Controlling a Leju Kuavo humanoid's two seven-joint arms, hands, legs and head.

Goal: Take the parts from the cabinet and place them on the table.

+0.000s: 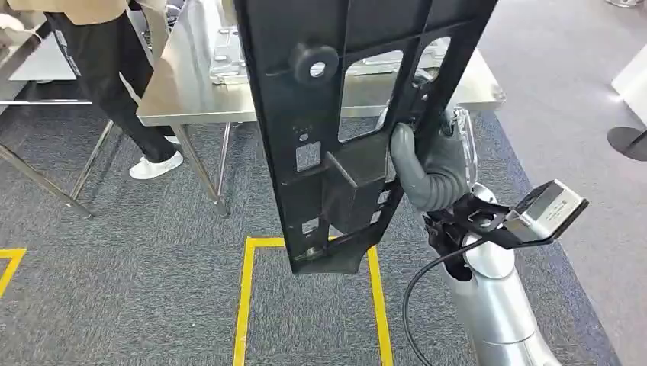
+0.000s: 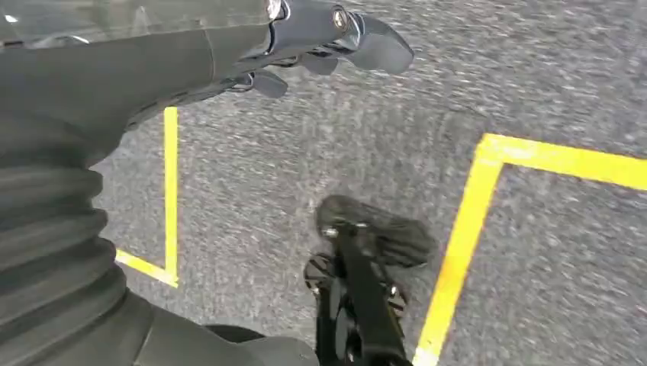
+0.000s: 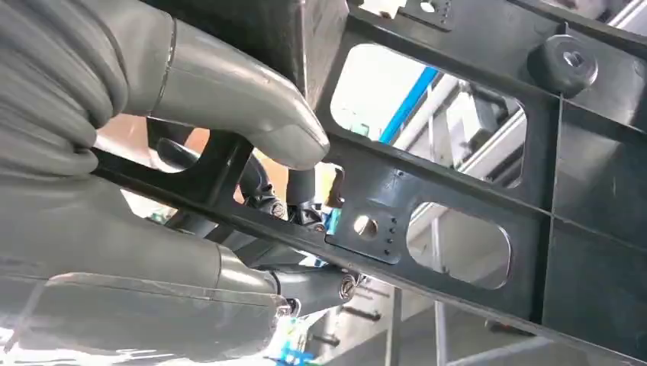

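Observation:
A large black plastic frame part point(image 1: 336, 122) with cut-out windows and a round knob hangs upright in front of me, over the carpet. My right hand point(image 1: 427, 164) grips its right edge, the grey thumb pressed on the front face. The right wrist view shows the thumb point(image 3: 252, 114) and darker fingers clamped around a bar of the part point(image 3: 473, 175). Behind the part stands a steel table point(image 1: 183, 91) with a grey metal part point(image 1: 229, 53) lying on it. My left hand point(image 2: 305, 38) hangs over the carpet with its fingers loosely apart and nothing in them.
A person in dark trousers and white shoes point(image 1: 152, 164) stands at the table's left corner. Yellow tape lines point(image 1: 244, 305) mark a box on the grey carpet below the part. A second table's legs point(image 1: 46, 183) stand at the far left.

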